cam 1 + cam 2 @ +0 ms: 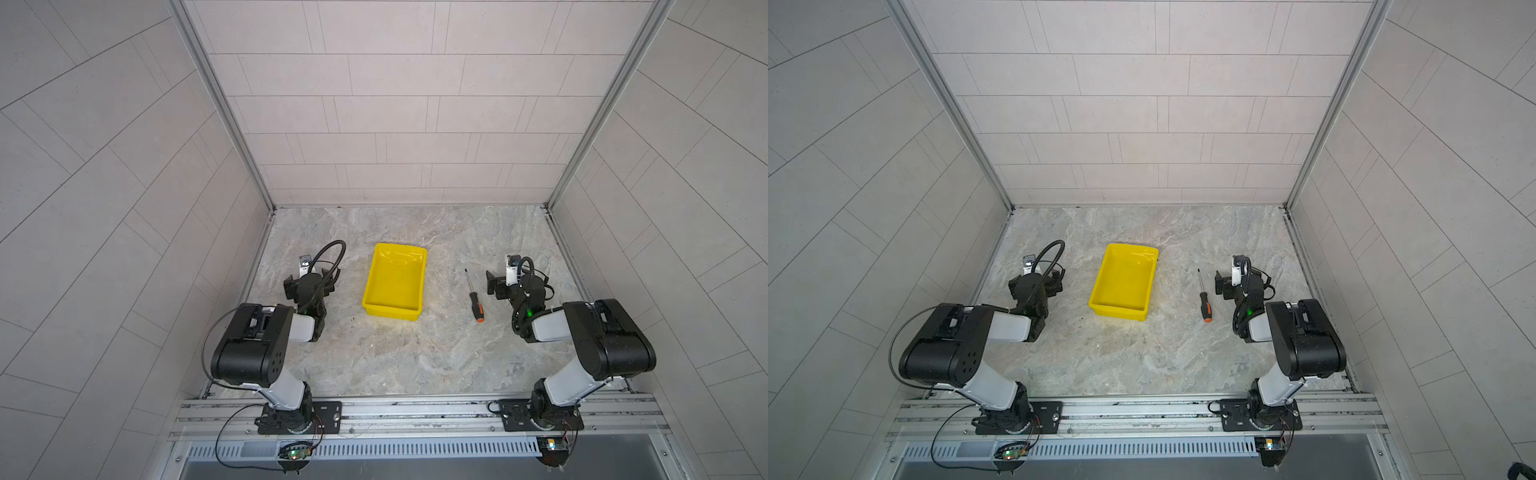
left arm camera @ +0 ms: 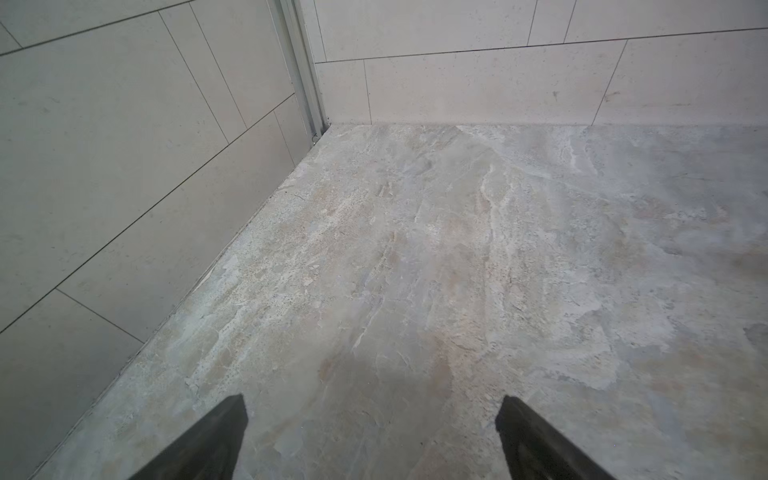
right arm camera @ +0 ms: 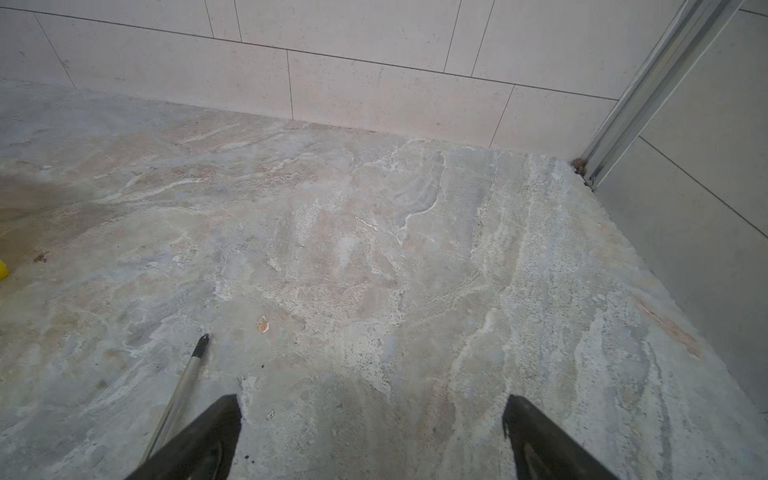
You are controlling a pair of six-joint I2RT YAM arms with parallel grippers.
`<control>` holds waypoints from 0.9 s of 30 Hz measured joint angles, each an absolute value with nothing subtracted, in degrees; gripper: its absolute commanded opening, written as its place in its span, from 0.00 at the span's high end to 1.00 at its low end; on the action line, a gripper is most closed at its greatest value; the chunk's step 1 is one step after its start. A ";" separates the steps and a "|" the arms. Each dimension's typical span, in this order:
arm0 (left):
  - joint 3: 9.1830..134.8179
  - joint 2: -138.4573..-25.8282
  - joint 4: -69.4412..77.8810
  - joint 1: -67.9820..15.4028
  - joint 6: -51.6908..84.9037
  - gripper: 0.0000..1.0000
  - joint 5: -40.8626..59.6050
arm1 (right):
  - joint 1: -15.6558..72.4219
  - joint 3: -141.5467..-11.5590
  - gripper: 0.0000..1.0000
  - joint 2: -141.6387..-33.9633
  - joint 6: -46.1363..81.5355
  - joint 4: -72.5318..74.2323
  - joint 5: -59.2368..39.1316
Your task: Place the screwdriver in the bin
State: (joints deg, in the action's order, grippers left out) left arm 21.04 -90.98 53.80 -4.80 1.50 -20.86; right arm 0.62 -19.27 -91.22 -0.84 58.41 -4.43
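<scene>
Over on the left, the left gripper (image 2: pixel 372 401) is hanging low above the stone-patterned table (image 1: pixel 415 357). Its jaws are standing wide apart and gripping nothing. Its wrist view is taking in only bare tabletop and the tiled corner (image 2: pixel 316 124).

Next along, the bin (image 1: pixel 390 313) is sitting on the table near the middle, its glossy inside catching the light.

The screwdriver (image 1: pixel 473 297) is lying flat on the table between the bin and the right gripper (image 3: pixel 372 401), apart from both. Its tip is pointing toward the back wall (image 1: pixel 415 124) and its orange butt toward the arm bases. Both top views are showing it whole, handle included.

The right gripper is hovering just beside it, jaws spread equally wide, holding nothing. Its wrist view is catching only the thin shaft and tip. These are running up alongside the bin-side finger (image 3: pixel 199 440), which is hiding the rest. A sliver of yellow bin is peeking in at that view's edge.
</scene>
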 measured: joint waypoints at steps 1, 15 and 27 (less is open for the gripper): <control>21.04 -90.98 53.80 -4.80 1.50 0.00 -20.86 | 0.62 -19.27 0.01 -91.22 -0.82 58.48 -4.27; 21.04 -90.98 53.78 -4.80 1.50 0.00 -20.86 | 0.75 -19.22 0.01 -91.22 -0.84 58.65 -3.46; 21.04 -90.98 53.80 -4.80 1.50 0.00 -20.86 | 0.97 -19.22 0.01 -91.22 -0.84 58.87 -2.74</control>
State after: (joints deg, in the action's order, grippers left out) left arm 21.04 -90.98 53.80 -4.80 1.50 -20.86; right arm 0.97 -19.22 -91.22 -0.84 58.87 -2.74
